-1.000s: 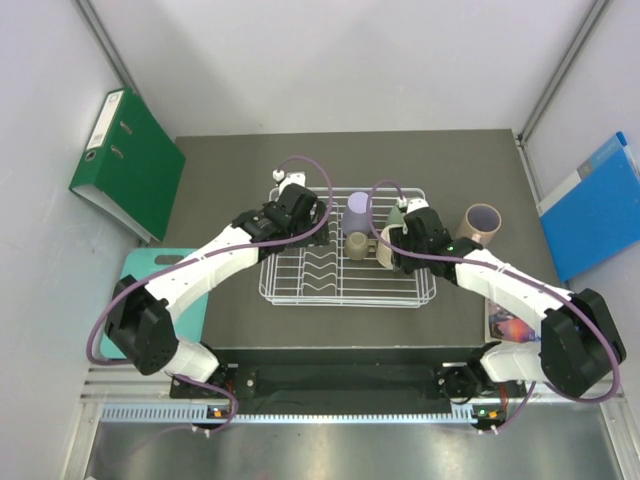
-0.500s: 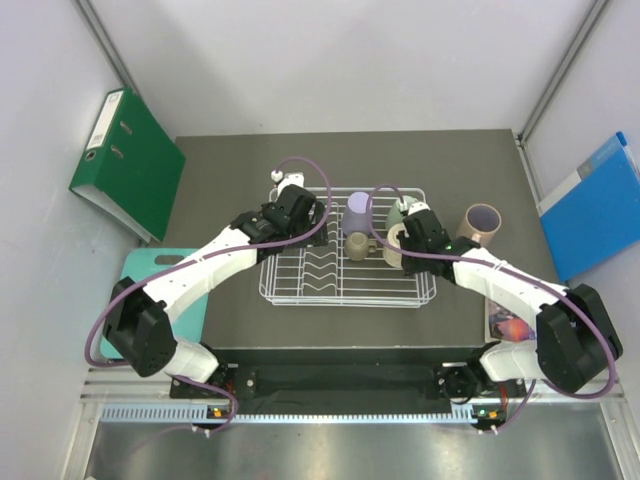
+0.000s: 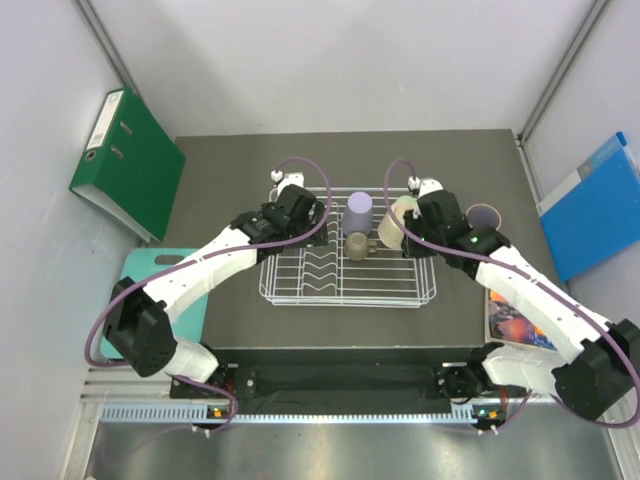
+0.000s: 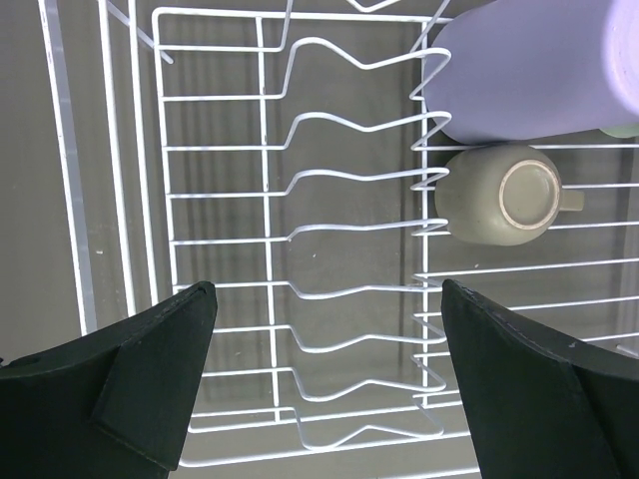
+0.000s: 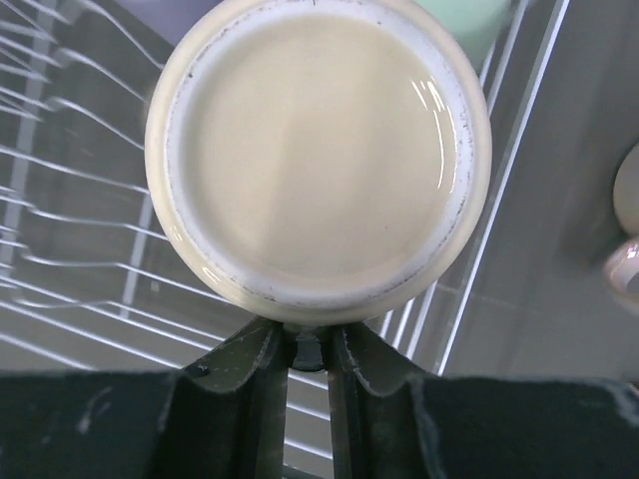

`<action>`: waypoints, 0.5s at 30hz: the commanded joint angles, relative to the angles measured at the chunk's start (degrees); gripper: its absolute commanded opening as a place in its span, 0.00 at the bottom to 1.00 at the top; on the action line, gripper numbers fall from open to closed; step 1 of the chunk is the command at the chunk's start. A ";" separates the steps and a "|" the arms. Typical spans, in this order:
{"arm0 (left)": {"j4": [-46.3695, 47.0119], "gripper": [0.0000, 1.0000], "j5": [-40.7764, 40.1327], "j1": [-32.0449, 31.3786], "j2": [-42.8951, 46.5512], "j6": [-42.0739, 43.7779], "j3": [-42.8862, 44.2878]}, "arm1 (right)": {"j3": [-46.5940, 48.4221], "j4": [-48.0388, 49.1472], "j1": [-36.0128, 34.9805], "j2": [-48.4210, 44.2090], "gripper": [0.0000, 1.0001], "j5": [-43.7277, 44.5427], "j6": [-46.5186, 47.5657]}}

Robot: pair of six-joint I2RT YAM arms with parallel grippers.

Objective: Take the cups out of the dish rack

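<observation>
Now the right gripper (image 5: 305, 344), clamped on the cream mug (image 5: 318, 150), has carried it up toward the rack's (image 3: 300, 288) far right edge, nearly out. The left gripper (image 4: 319, 329) hangs wide over the slots (image 4: 349, 249); tumbler (image 4: 529, 65) and olive mug (image 4: 499, 195) remain racked.

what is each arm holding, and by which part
The right jaws are shut on the cream mug, at its near side, apparently its handle. The left jaws are open, holding nothing.
</observation>
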State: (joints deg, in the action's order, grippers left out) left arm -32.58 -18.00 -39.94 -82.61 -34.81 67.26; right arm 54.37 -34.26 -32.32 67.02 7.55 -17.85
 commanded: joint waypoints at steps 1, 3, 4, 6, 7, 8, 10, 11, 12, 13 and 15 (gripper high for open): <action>2.25 0.99 -1.78 0.04 2.19 -0.61 0.76 | 10.13 2.35 -1.17 -4.62 0.00 -1.13 -1.66; 2.60 0.99 -2.13 0.04 2.89 -1.40 0.94 | 11.89 3.67 -1.17 -5.58 0.00 -2.62 -2.45; 2.87 0.99 -2.13 0.13 3.24 -2.01 1.03 | 12.16 5.68 -1.08 -6.72 0.00 -3.41 -2.98; 4.70 0.99 -0.47 0.30 4.90 -3.25 1.11 | 11.82 8.49 -0.73 -8.22 0.00 -6.48 -4.55; 5.85 0.99 0.41 0.39 5.61 -3.77 1.03 | 11.46 12.16 0.31 -8.57 0.00 -7.54 -5.52; 6.99 0.99 1.81 0.57 6.57 -4.99 0.77 | 10.85 14.03 1.11 -8.84 0.00 -13.12 -6.66; 12.93 0.99 7.41 1.53 10.09 -7.01 -1.25 | 8.48 19.12 3.73 -9.45 0.00 -18.86 -10.53; 15.33 0.99 9.11 1.80 11.58 -7.99 -3.61 | 7.52 24.36 4.53 -9.72 0.00 -23.33 -12.02; 18.66 0.99 10.86 2.67 14.72 -9.04 -5.11 | 5.42 26.94 5.33 -10.15 0.00 -25.46 -15.17; 25.22 0.99 14.27 3.03 16.50 -10.09 -6.87 | 4.27 29.49 6.99 -10.42 0.00 -27.57 -16.85; 34.03 0.99 17.28 4.34 21.58 -13.87 -13.01 | 0.24 39.59 8.58 -11.30 0.00 -33.99 -22.89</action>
State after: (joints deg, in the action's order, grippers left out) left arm -19.05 -9.82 -37.67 -69.84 -41.89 61.36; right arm 59.07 -18.15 -27.14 58.41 -12.14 -29.21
